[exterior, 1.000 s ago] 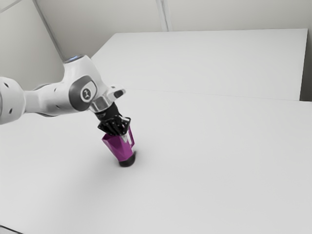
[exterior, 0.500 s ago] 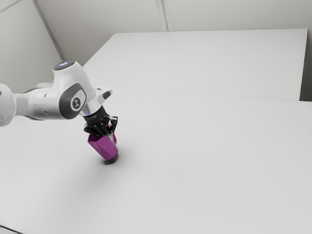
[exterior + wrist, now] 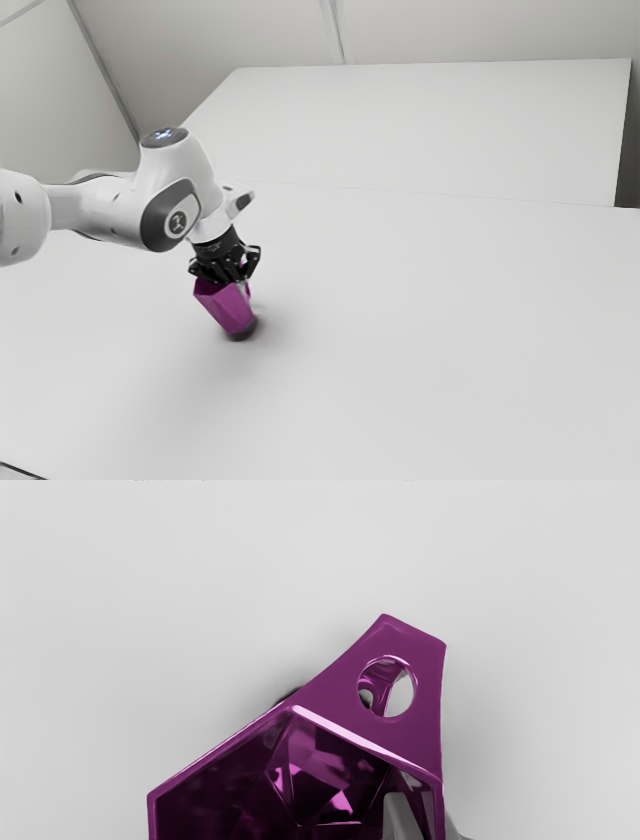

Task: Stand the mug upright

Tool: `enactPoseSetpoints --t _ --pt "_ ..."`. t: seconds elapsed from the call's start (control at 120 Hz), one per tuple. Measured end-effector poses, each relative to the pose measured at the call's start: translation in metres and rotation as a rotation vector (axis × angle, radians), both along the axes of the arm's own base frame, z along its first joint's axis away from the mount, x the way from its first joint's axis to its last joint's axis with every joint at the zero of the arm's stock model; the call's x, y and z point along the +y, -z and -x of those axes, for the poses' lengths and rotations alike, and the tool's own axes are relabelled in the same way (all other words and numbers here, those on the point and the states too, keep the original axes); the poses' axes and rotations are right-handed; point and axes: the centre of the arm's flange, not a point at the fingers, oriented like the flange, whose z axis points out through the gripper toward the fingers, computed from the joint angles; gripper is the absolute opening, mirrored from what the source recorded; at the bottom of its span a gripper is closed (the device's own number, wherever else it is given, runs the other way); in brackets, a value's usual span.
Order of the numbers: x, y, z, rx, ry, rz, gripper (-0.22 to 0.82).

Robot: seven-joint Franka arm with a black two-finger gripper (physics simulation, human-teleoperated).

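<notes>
At the exterior view's left a pale wall (image 3: 50, 90) rises, and our arm (image 3: 95, 208) reaches in from that side, bending down to the purple mug (image 3: 228, 305). The mug lies just below the jaws (image 3: 239, 284), its open mouth tipped up towards the exterior view's left and its long axis slanting down to the dark base (image 3: 240, 334) on the right. In the wrist view one fingertip (image 3: 400, 820) is inside the mouth and the other (image 3: 456, 830) is outside, with the mug's wall between them. From that, and from a lean the mug could hardly keep alone, we judge the jaws closed on the wall near the handle (image 3: 410, 640). We cannot tell whether the base bears on the table (image 3: 450, 350).

What matters next is that slant: our wrist needs to swing the mouth over the base, towards the exterior view's right, before we let go. Releasing at this angle could topple it. Farther right, the white table runs on broad and plain, giving us ample room to turn the mug.
</notes>
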Motion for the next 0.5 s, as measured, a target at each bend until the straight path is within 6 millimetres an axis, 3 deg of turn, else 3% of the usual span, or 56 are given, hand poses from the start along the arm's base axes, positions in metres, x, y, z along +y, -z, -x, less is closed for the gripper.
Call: enactPoseSetpoints --t 0.283,0.408,0.5 --pt "0.027 0.013 -0.001 0.032 -0.079 -0.032 -0.17" --pt "0.035 0.005 -0.012 0.033 -0.084 -0.065 0.12" --pt "0.030 -0.001 -0.016 0.034 -0.074 -0.076 0.29"
